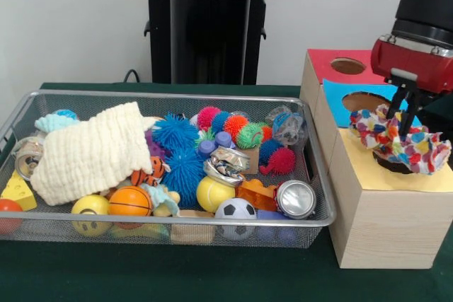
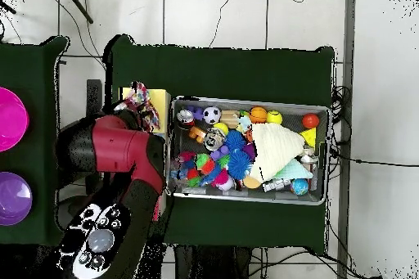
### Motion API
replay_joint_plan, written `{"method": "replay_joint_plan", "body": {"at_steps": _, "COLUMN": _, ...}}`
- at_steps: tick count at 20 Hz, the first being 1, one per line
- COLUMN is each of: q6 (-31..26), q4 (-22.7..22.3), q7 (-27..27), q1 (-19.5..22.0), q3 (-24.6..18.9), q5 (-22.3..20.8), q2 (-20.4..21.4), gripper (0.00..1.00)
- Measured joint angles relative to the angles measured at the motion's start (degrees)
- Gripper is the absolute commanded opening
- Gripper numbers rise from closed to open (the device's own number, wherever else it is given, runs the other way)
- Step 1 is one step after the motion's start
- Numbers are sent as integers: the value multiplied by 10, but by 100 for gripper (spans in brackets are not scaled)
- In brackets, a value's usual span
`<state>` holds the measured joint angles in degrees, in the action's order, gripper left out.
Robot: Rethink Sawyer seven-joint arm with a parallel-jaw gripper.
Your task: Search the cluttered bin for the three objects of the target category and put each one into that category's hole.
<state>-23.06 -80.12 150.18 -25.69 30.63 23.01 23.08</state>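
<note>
A patterned cloth with many coloured spots lies bunched over the hole of the yellow section of the wooden box, at the right. My gripper comes down from above with its fingers pinched into the cloth's top. In the overhead view the cloth shows beside the arm and the gripper itself is hidden. A cream waffle cloth lies over the left part of the wire bin. A light blue cloth peeks out behind it.
The box also has a red section with a hole and a blue section with a hole. The bin holds spiky balls, a soccer ball, crushed cans and blocks. A pink bowl and a purple bowl sit at the overhead view's left.
</note>
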Motion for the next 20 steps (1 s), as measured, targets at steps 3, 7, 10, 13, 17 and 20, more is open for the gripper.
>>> {"method": "replay_joint_plan", "body": {"at_steps": 3, "q6": 0, "q4": 0, "q7": 0, "q1": -10, "q3": 0, "q5": 0, "q2": 0, "gripper": 0}}
{"method": "replay_joint_plan", "body": {"at_steps": 7, "q6": 0, "q4": 1, "q7": 0, "q1": -16, "q3": 0, "q5": 0, "q2": -2, "gripper": 0}}
{"method": "replay_joint_plan", "body": {"at_steps": 10, "q6": 0, "q4": 5, "q7": 0, "q1": -16, "q3": 0, "q5": 1, "q2": -7, "gripper": 0}}
{"method": "replay_joint_plan", "body": {"at_steps": 13, "q6": 0, "q4": 10, "q7": 0, "q1": -16, "q3": 0, "q5": 4, "q2": -19, "gripper": 0}}
{"method": "replay_joint_plan", "body": {"at_steps": 17, "q6": 2, "q4": 16, "q7": 0, "q1": -16, "q3": 0, "q5": 6, "q2": -34, "gripper": 0}}
{"method": "replay_joint_plan", "body": {"at_steps": 20, "q6": 9, "q4": 24, "q7": 0, "q1": -14, "q3": 0, "q5": 7, "q2": -51, "gripper": 0}}
